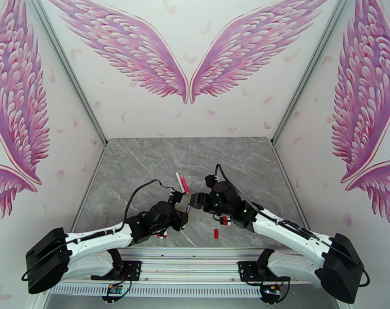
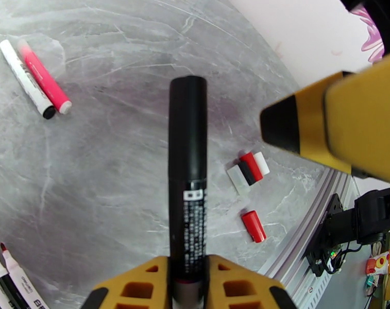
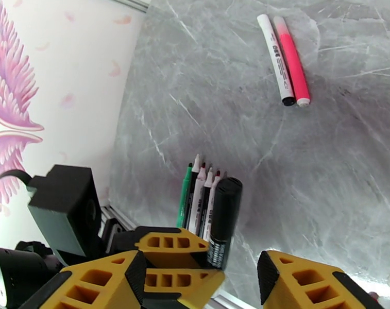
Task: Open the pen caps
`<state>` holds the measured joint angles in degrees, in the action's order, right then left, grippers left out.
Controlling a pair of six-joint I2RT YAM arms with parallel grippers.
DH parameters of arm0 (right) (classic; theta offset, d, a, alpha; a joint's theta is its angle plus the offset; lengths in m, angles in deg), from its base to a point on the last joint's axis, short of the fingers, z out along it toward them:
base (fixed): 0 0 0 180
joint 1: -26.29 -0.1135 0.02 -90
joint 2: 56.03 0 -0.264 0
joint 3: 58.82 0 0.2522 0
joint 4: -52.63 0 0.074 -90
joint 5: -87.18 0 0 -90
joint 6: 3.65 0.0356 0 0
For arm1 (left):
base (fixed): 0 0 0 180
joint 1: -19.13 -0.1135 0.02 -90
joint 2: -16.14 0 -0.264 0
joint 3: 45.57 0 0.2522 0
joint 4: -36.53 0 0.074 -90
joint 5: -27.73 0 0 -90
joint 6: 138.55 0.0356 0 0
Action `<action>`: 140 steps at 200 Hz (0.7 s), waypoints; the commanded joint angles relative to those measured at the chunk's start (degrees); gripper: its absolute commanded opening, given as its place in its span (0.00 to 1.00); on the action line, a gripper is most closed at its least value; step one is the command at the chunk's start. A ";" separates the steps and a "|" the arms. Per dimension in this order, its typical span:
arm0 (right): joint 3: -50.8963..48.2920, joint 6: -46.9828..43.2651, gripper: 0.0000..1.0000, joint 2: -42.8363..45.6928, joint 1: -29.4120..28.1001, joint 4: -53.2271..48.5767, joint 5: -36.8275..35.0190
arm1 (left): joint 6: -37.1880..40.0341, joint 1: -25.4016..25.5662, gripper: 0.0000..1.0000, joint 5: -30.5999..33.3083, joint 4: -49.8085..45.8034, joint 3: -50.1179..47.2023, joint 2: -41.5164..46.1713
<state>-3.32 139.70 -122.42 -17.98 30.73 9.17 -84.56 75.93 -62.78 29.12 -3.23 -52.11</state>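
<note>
Plastic, likely light, stiff and slick: the black pen (image 2: 188, 202) hangs above the worktop (image 2: 107, 171) in my left gripper (image 2: 187, 266), jaws clamped on its barrel. My right gripper (image 3: 202, 266) has its jaws open short of the cap (image 2: 188, 124); I'd pinch mid-cap, firmly.

Tail of the slim black plastic marker pen (image 2: 187, 166) is hidden between my left gripper (image 2: 187, 263) fingers, cropped at bottom edge. The white-barrelled uncapped pens (image 2: 18, 284) cropped bottom-left. Barrel print unreadable.
</note>
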 commanded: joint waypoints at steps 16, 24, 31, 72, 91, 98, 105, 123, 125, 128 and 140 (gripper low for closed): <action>-0.24 1.73 0.58 -1.00 0.35 3.06 -1.88 | 0.21 0.86 0.20 0.63 0.88 1.39 0.14; -0.31 1.85 0.57 -1.30 0.49 3.18 -1.67 | 0.31 0.94 0.19 0.52 0.53 1.57 0.30; -0.34 1.94 0.57 -1.52 0.71 3.39 -1.34 | 0.41 0.99 0.19 0.43 0.41 1.73 0.52; 0.35 1.00 0.55 -3.65 1.77 3.14 2.10 | 0.85 1.21 0.18 -0.25 0.24 1.85 0.74; 0.54 0.54 0.54 -4.27 2.27 2.72 3.05 | 0.96 1.21 0.17 -0.66 0.29 1.99 0.71; 0.64 0.45 0.54 -4.58 2.47 2.59 3.44 | 1.05 1.21 0.17 -0.92 0.24 2.03 0.73; 0.72 0.34 0.54 -4.93 2.52 2.66 3.92 | 1.13 1.29 0.17 -1.14 0.29 2.16 0.69; 1.38 -0.31 0.53 -6.20 2.78 2.89 5.50 | 1.32 1.37 0.17 -1.51 -0.01 2.51 0.67; 1.41 -0.36 0.53 -6.31 2.85 2.94 5.68 | 1.34 1.36 0.17 -1.51 -0.08 2.53 0.71; 1.62 -0.52 0.53 -6.55 2.85 2.90 5.90 | 1.40 1.37 0.17 -1.51 -0.11 2.53 0.68; 2.23 -0.87 0.52 -7.40 2.96 3.04 7.00 | 1.38 1.39 0.17 -1.55 -0.11 2.67 0.63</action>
<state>-3.28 140.27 -127.91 -15.55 33.14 12.95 -84.17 76.96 -63.29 29.03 -2.73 -52.11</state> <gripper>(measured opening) 0.530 0.172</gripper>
